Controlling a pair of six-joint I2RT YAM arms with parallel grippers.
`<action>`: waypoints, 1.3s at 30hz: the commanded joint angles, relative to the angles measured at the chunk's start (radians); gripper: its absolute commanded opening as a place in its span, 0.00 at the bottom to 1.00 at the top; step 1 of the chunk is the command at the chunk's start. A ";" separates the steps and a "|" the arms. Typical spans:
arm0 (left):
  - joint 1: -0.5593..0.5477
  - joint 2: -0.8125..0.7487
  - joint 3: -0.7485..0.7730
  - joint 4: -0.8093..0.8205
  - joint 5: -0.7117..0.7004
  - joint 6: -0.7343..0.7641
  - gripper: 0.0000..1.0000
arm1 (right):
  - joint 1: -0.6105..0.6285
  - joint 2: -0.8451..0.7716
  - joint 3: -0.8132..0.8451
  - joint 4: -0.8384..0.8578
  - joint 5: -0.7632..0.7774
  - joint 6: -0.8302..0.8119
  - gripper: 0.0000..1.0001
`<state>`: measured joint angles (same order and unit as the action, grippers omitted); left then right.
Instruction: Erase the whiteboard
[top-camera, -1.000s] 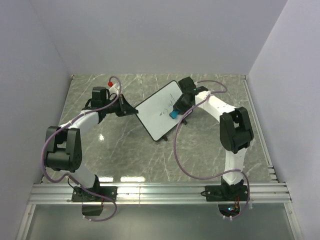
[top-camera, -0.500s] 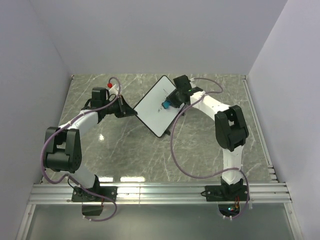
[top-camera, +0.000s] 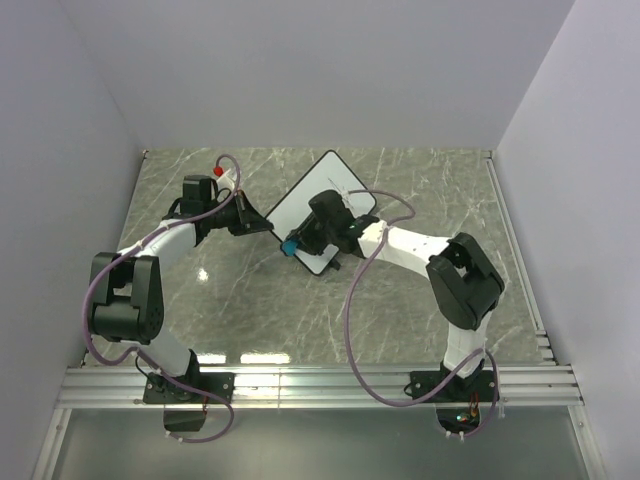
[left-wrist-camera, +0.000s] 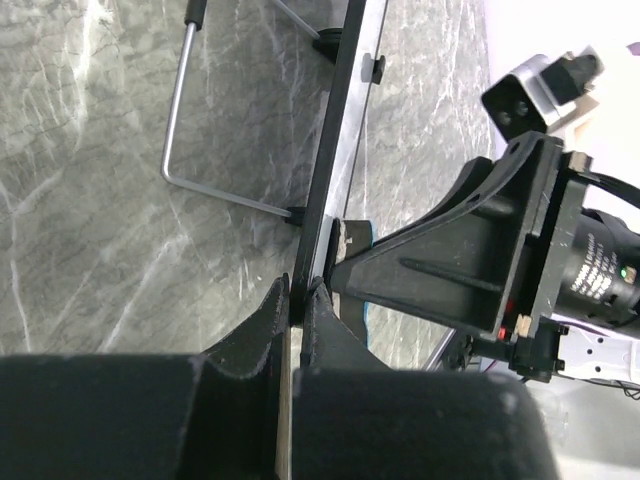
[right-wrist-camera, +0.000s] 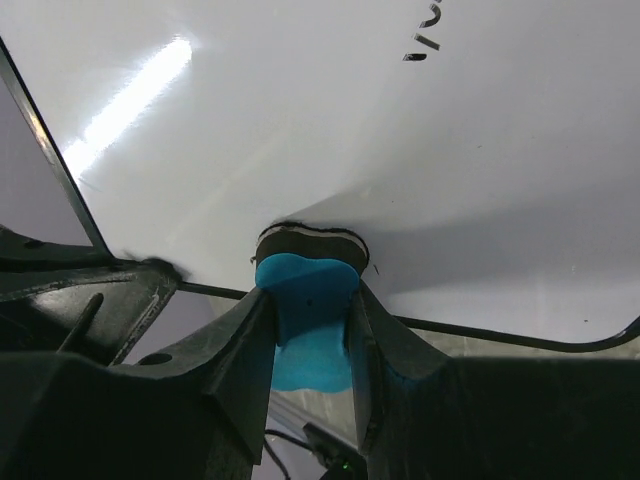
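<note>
The whiteboard (top-camera: 338, 183) stands tilted at the middle of the marble table. My left gripper (top-camera: 262, 222) is shut on its black left edge; the left wrist view shows the board (left-wrist-camera: 345, 130) edge-on between those fingers (left-wrist-camera: 298, 300). My right gripper (top-camera: 297, 242) is shut on a small blue eraser (top-camera: 289, 246) at the board's lower left corner. In the right wrist view the eraser (right-wrist-camera: 305, 285) presses its dark felt pad against the white surface (right-wrist-camera: 330, 120) close to the frame. A few strokes of dark handwriting (right-wrist-camera: 425, 35) show at the top of that view.
The board's bent wire stand (left-wrist-camera: 178, 140) rests on the table behind it. A small red knob sits on my left arm. White walls close in three sides, and an aluminium rail (top-camera: 320, 385) runs along the near edge by the arm bases.
My right gripper swept the eraser from the board's upper right across its middle down to the lower left corner. The handwriting seen earlier is partly hidden in the top view. The left gripper stayed put.
</note>
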<state>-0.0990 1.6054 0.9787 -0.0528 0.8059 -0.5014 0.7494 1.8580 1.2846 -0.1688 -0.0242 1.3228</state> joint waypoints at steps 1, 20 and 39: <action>-0.016 0.007 0.000 -0.007 0.016 0.017 0.00 | -0.033 0.058 -0.064 0.000 0.023 0.020 0.00; -0.022 -0.025 -0.032 -0.027 0.013 0.026 0.00 | -0.306 0.339 0.536 -0.274 0.115 -0.221 0.00; -0.022 -0.021 -0.023 -0.025 0.007 0.034 0.00 | -0.092 0.102 0.096 -0.121 0.040 -0.126 0.00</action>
<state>-0.1078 1.5944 0.9688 -0.0433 0.8093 -0.5156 0.5537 1.9438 1.4158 -0.2848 0.0586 1.1881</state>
